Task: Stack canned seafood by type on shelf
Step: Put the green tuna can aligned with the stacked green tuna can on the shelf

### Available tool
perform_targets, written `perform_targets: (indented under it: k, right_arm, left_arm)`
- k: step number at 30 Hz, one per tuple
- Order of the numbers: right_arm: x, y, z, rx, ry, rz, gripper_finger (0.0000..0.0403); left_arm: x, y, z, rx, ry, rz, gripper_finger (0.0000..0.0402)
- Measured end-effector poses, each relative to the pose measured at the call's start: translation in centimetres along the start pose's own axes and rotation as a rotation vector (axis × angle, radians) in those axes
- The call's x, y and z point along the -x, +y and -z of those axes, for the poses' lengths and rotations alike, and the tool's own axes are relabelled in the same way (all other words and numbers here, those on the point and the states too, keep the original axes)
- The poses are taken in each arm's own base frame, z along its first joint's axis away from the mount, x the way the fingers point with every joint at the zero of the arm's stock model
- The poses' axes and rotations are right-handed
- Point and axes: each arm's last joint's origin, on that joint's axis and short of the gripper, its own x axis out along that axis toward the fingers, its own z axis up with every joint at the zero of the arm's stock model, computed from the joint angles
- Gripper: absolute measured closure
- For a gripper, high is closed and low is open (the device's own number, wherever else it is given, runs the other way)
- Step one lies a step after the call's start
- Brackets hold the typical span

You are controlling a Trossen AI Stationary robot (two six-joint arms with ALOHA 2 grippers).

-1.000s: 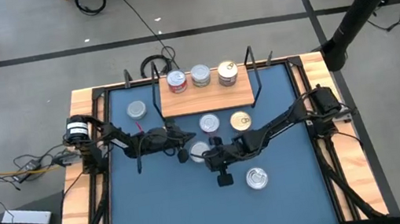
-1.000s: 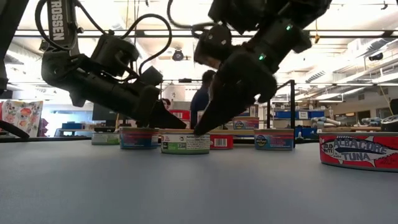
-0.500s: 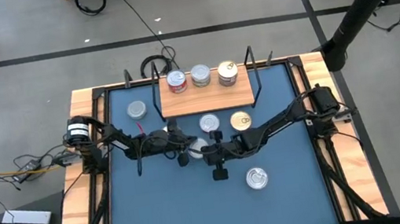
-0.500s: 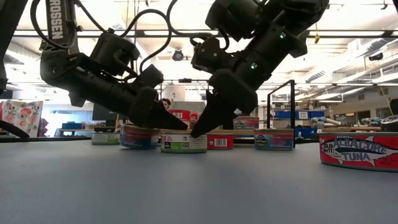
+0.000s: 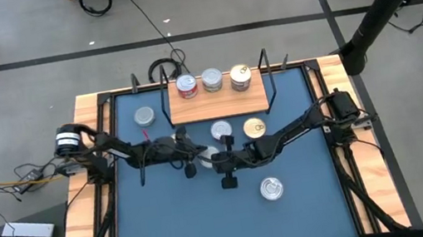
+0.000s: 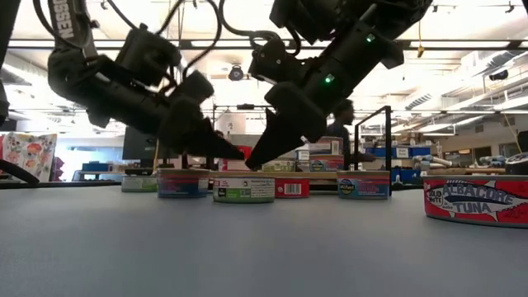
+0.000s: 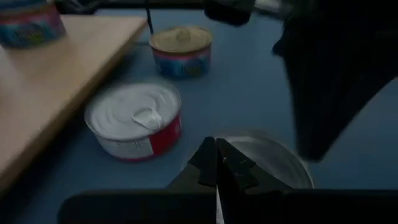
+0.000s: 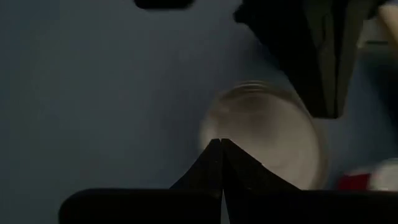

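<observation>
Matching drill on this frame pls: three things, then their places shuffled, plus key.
1 light wooden shelf board
2 green-labelled round tin
3 red Albacore Tuna tin

a alone, nearest the blue mat front edge
b just below the shut left gripper and right gripper
c carrying three tins in a row

Pairs: 1-c, 2-b, 3-a

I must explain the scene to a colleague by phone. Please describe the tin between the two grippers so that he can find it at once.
Start at the wooden shelf at the far edge of the blue table. In front of it both dark arms meet, the left gripper and right gripper both shut, tips almost touching. The tin lies directly under those tips; unlike its red and blue neighbours, it has a green and white label.
</observation>
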Motion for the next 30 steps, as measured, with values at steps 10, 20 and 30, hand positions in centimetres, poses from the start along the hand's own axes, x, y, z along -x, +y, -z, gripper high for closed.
perform_targets:
  k: [10,20,30]
  right_arm:
    - [-1.1,-2.5,0.1,-0.042,0.023,-0.019,0.0394]
    - [-0.2,-0.8,0.8,-0.062,0.129,-0.189,0.0394]
    - [3.1,1.7,1.2,-0.053,0.227,-0.292,0.0394]
  left_arm:
    - [1.4,0.1,-2.6,-0.001,-0.089,0.02,0.0402]
    - [1.5,-0.1,-2.8,0.053,-0.098,0.08,0.0402]
    - [1.4,-2.2,-3.3,0.053,-0.113,0.137,0.0401]
